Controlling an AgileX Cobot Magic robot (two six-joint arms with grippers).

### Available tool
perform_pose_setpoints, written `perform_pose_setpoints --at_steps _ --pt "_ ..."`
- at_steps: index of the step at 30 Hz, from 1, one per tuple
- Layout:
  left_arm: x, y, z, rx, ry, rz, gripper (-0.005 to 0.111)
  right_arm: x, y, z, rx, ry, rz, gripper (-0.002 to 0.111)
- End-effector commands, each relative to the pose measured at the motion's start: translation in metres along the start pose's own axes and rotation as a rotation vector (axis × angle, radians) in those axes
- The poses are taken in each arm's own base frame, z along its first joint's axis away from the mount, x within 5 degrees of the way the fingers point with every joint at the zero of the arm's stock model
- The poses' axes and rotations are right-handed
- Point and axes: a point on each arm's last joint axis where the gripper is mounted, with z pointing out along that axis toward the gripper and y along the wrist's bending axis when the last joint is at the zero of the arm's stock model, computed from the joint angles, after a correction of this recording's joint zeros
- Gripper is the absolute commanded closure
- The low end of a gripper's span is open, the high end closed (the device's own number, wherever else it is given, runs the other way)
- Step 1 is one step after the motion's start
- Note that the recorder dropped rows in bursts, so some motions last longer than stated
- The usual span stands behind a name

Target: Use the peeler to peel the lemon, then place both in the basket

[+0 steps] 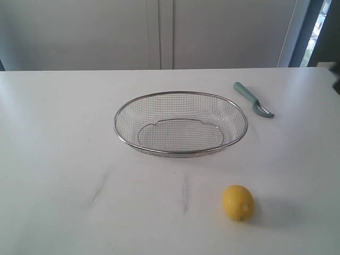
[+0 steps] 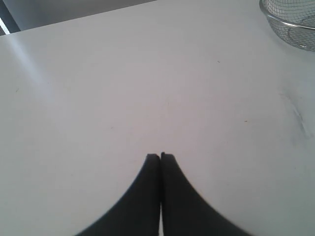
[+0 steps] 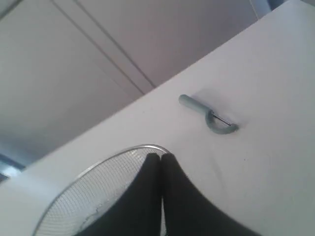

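lemon [image 1: 238,202], peeler [image 1: 253,99] and basket [image 1: 180,154] all lie on one white desk [image 1: 64,159], and neither claw holds any of them.

the basket, an oval of silver wire mesh with a thick rim, stands mid-desk with nothing inside it. the left claw [image 2: 160,156] has its dark jaws pressed together over bare desk, well apart from the basket [image 2: 288,23], whose edge shows only at a corner of the left wrist view. the right claw [image 3: 161,155] is likewise pressed together and pinches nothing. it hangs well higher than the basket's rim [image 3: 113,155], and does not touch it.

the lemon sits in front of the basket's right end, well apart from it, its skin whole and its nub turned toward the exterior camera. the peeler [image 3: 206,113] lies flat beyond the basket's right end, near but not touching, its teal handle angled away from the basket.
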Motion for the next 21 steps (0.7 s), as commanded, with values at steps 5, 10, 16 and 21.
perform_pose_setpoints --at_steps 5,10,16,21 --pt "0.001 -0.001 0.0 0.006 0.0 -0.001 0.106 -0.086 0.041 0.173 0.022 0.52 -0.409 0.108" --pt "0.001 -0.001 0.0 0.006 0.0 -0.001 0.106 -0.109 0.025 0.234 0.143 0.683 -0.553 0.108" --pt "0.001 -0.001 0.0 0.006 0.0 -0.001 0.106 -0.096 0.0 0.299 0.192 0.76 -0.676 0.108" --pt "0.001 -0.001 0.0 0.006 0.0 -0.001 0.106 -0.081 -0.013 0.331 0.162 0.729 -0.723 0.108"
